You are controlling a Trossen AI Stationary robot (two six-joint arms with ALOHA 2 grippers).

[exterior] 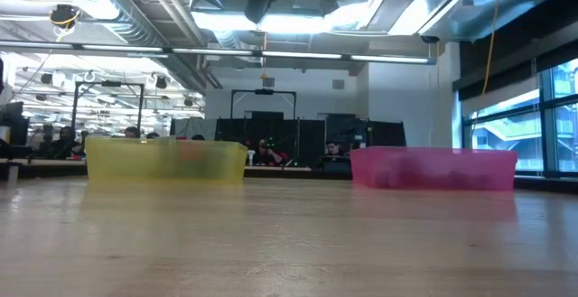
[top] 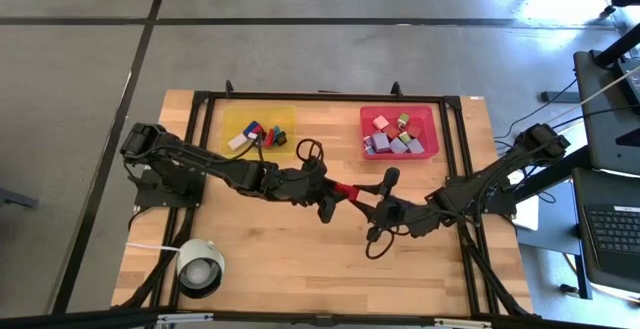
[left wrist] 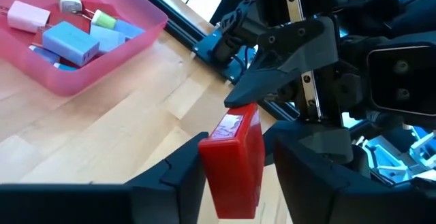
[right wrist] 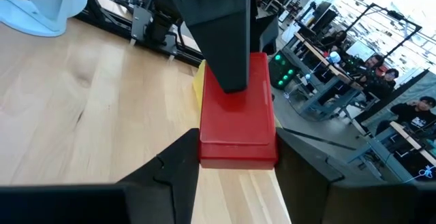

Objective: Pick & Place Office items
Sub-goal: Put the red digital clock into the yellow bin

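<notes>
Mid-desk [top: 300, 269], both arms meet over bare wood w/ one red block [top: 345, 189] between them. Left gripper [top: 330, 197] is clenched on the block; its fingers [left wrist: 174, 176] press the narrow sides in the left wrist view. Right gripper [top: 372, 204] also brackets it, a finger [right wrist: 178, 159] on each side in the right wrist view, touching or nearly so; looks clamped too. Reads as a handover, block in the air.

Handling, as a guess: small rigid plastic block, light, glossy so a bit slippery. Best hold is across the flat opposite faces, near the middle, each gripper on its own end.

Other office items sit in the yellow tray [top: 232, 117] and red tray [top: 428, 119], well apart from the grippers.
</notes>
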